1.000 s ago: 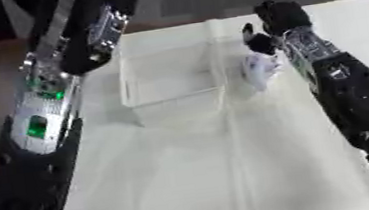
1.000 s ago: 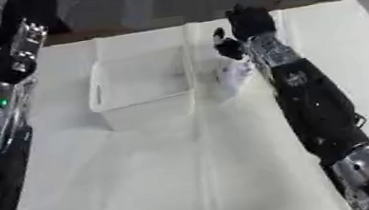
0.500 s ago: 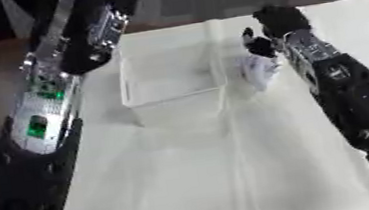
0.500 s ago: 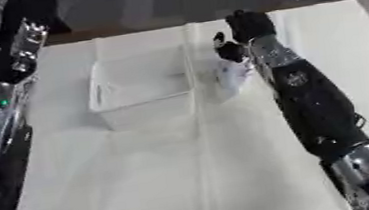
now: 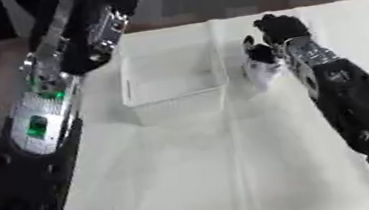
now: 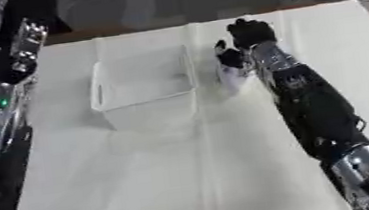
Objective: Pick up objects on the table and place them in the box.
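Beside the clear box (image 5: pixel 173 85), right hand (image 5: pixel 278 32) — fingers open at a white object (image 5: pixel 261 71), left hand's fingers unclear.

The left hand lies at the top left; the white object (image 5: pixel 260 73) is blurred.

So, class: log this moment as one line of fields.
right hand: open, at white object | object: right of clear box, outside | left hand: in view | table

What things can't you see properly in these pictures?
- White object: blurred in both views, partly behind the right hand; kind unclear.
- Left hand: visible at the top left; fingers unclear.
- Box: clear walls, contents unclear.
- Right hand's exact finger placement: too blurred.
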